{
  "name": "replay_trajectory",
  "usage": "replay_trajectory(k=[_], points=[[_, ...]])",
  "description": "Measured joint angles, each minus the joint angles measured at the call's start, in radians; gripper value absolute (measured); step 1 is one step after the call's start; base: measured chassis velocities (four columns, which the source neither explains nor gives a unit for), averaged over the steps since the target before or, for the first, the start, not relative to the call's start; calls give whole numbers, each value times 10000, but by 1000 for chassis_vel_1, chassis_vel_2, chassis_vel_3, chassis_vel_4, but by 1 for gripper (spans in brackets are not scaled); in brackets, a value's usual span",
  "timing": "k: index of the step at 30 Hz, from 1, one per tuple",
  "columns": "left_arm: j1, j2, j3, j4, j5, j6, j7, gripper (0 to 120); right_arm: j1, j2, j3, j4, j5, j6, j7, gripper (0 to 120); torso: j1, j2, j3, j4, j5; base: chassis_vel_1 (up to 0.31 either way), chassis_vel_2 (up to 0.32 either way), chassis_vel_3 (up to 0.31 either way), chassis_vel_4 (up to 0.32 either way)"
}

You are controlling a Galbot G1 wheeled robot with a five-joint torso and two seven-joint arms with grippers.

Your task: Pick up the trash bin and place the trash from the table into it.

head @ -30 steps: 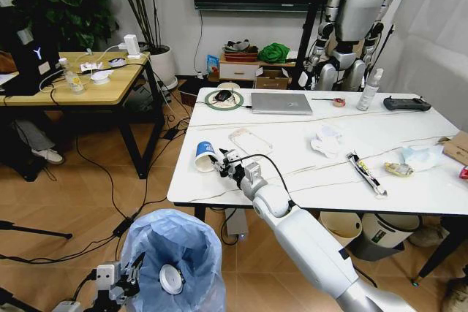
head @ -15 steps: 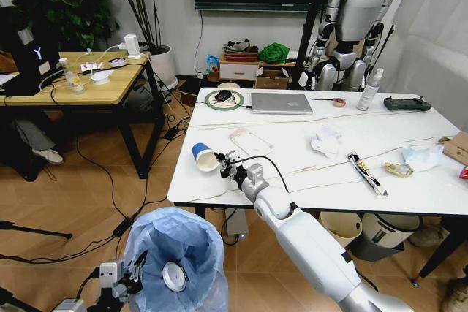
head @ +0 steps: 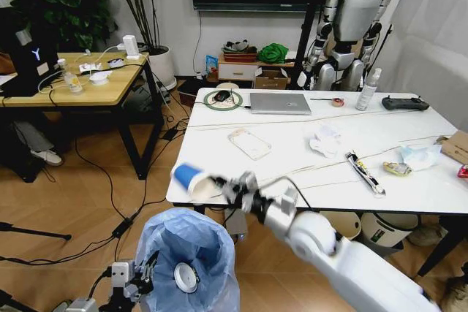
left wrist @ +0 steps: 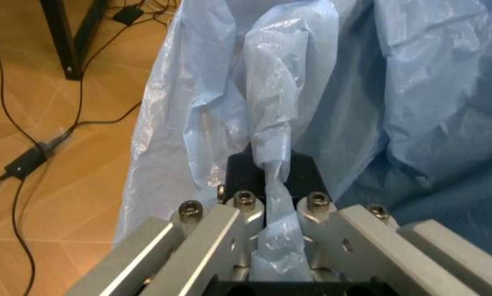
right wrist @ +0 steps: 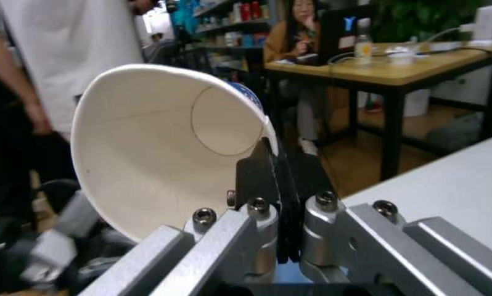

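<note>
The right gripper is clamped on the rim of the white paper cup with its blue base, one finger inside and one outside the wall (the right wrist view shows the pinch clearly). The cup hangs on its side just off the near left corner of the white marble-look table with dark veins, above and a little behind the small trash bin lined with crinkly pale-blue plastic. The left gripper is closed on a pleat of that bag at the bin's rim, holding the bin low beside the table.

To do this step well, I judge the cup should be carried over the middle of the bag's mouth before the fingers part, while the left arm keeps the opening wide and steady; letting go too early risks the cup glancing off the rim.

Crumpled white tissues and printed wrappers lie on the tabletop, not yet binned. No writing or logo can be read on them.
</note>
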Motion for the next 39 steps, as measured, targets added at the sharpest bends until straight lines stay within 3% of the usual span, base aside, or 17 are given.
replay_trajectory(k=[8, 16, 23, 28, 29, 34, 39], points=[[30, -77, -31, -80, -12, 8, -5, 0, -391, -344, -191, 347, -740, 254, -167, 2, 0, 0, 1, 0, 3, 0, 0, 0, 0], [37, -118, 22, -110, 10, 24, -10, 0, -863, -344, 65, -51, -1724, 583, -271, 32, 0, 0, 1, 0, 2, 0, 0, 0, 0], [39, -135, 68, -97, 53, 27, -11, 0, -755, 8, 1071, -414, -1414, 589, -90, 54, 0, 0, 1, 0, 1, 0, 0, 0, 0], [33, -155, 87, -95, 79, 26, -6, 0, -180, 766, 2149, -1424, -1182, -203, 547, 77, 0, 0, 2, 1, 4, 0, 0, 0, 0], [33, -155, 87, -95, 79, 26, -6, 0, -180, 766, 2149, -1424, -1182, -203, 547, 77, 0, 0, 2, 1, 4, 0, 0, 0, 0], [57, -170, 70, -130, 93, 26, -6, 0, 421, 1189, 3003, -2889, -2567, -760, 674, 97, 2, -1, 3, -2, 1, 0, 0, 0, 0], [48, -231, 133, -134, 151, 24, 0, 0, 1166, 1622, 3193, -4397, -3970, -639, 641, 100, 3, -1, 3, -1, 3, 0, 0, 0, 0]])
